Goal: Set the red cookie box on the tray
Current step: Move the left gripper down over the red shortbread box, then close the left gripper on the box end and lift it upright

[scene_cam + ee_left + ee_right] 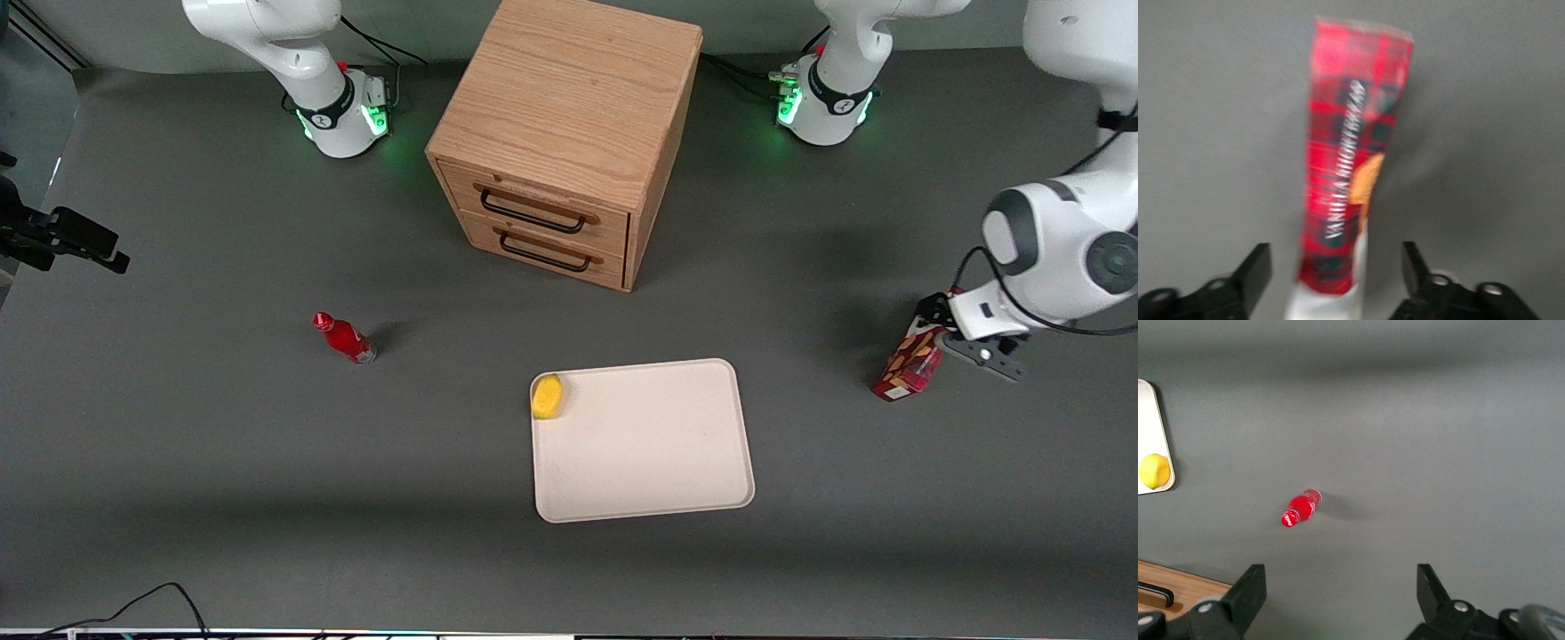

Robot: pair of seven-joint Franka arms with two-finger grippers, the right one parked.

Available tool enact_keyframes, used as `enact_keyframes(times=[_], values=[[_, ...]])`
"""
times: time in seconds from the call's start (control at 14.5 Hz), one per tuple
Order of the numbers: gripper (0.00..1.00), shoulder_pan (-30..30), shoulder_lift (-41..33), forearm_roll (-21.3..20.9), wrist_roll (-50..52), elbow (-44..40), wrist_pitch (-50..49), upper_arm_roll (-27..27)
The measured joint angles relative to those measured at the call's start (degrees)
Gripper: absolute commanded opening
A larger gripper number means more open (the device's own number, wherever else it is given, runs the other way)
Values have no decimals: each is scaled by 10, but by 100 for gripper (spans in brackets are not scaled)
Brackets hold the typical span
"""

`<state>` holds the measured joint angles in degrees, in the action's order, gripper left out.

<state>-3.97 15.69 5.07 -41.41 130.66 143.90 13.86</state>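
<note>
The red cookie box is on the grey table toward the working arm's end, well apart from the tray. In the left wrist view the box shows a red plaid face with white lettering, a cookie picture and a white end near the fingers. My left gripper is over the box's upper end. It is open, with the box's white end between the two fingers and a gap on each side. The cream-beige tray lies nearer the front camera than the drawer cabinet.
A yellow round object sits in a corner of the tray. A small red bottle lies toward the parked arm's end. A wooden two-drawer cabinet stands at the table's middle, farther from the camera.
</note>
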Motion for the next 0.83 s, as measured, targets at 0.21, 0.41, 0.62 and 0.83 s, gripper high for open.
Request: enact_keyframes(times=[0.21,0.41,0.62,0.83], values=[[0,-1,0,25,-2,23,33,0],[0,-3,-4,28,-2,11,22,-1],[0,-4,-20,33,3,-39,-60,-2],[0,-5,-59,34,71,-171,-268,-13]])
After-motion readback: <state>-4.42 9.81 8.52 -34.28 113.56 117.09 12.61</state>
